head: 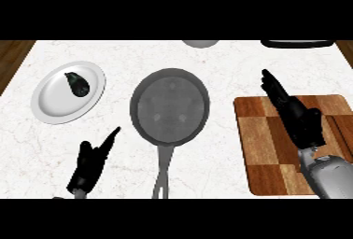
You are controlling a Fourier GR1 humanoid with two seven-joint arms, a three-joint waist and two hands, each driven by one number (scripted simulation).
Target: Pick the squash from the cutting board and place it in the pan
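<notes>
Wood is sitting nearest you on the right: the checkered cutting board [265, 140] is lying flat on the pale marbled counter [217, 158], and its near edge is reaching almost to the bottom of the head view. The grey right forearm [328, 177] is coming in over the board's near right corner.

At the lower left you are seeing the left hand [88, 163] resting over the counter. Its fingers are straight and close together, pointing up and to the right, and they are holding nothing. Just right of it, the pan's handle [163, 172] is running toward you.

The right hand [302, 122] is hovering over the middle of the board. Its fingers [274, 89] are stretching out straight and together toward the upper left, with the tips passing beyond the board's far edge and over the counter; they are not curling round anything you can see.

The squash is not showing on the bare parts of the board, and you cannot tell whether it is lying hidden beneath that hand.

The grey pan [169, 105] is lying in the middle, between the board and the white plate [52, 105], touching neither. 1 dark vegetable [77, 84] is lying on the plate's far half.

Farthest off, a grey rounded object [200, 43] and a black object [296, 44] are being cut by the top edge.
</notes>
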